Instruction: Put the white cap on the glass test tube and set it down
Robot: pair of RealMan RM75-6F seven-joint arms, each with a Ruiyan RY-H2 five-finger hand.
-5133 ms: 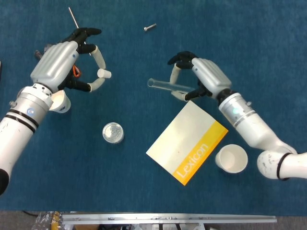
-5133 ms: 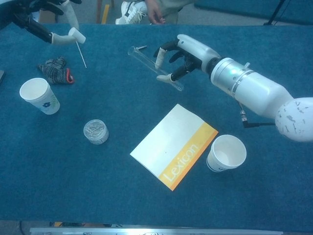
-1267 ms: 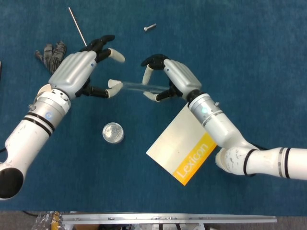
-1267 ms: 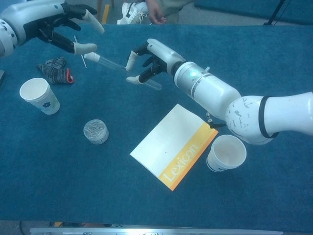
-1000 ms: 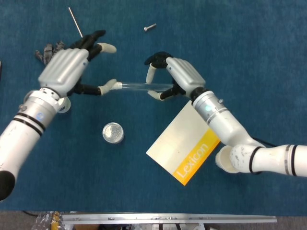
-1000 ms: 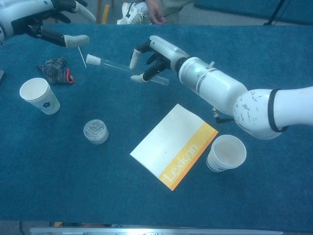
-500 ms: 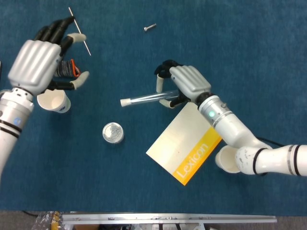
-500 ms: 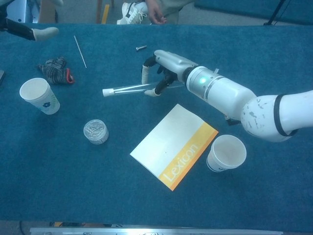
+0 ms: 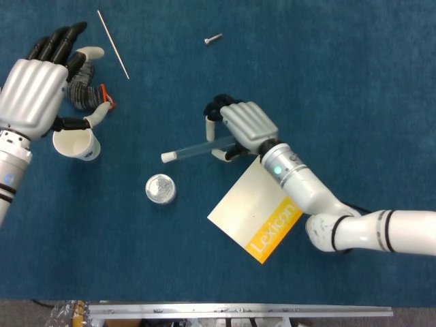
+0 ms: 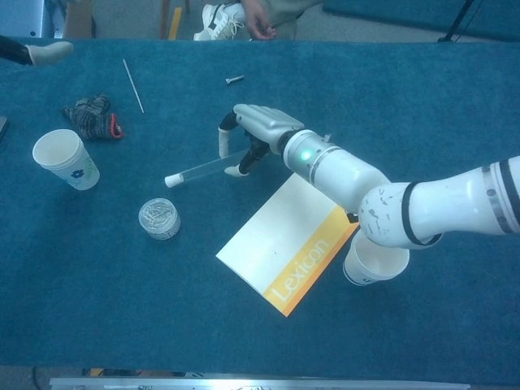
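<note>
Fingers point(image 9: 212, 127) of the right hand point(image 9: 242, 128) grasp a glass tube point(image 9: 197, 148) low over the blue table point(image 9: 354, 82), its white cap point(image 9: 165, 157) fitted on the far end, pointing toward a round tin point(image 9: 160, 189). A yellow-and-white booklet point(image 9: 266, 211) lies just beside. The left hand point(image 9: 37, 85), fingers spread and holding nothing, hovers over a paper cup point(image 9: 76, 144).

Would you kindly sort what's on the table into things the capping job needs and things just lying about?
Job: test tube, white cap, right hand holding the tube.

Lying about: booklet, two paper cups, round tin, metal rod, bolt, glove.
</note>
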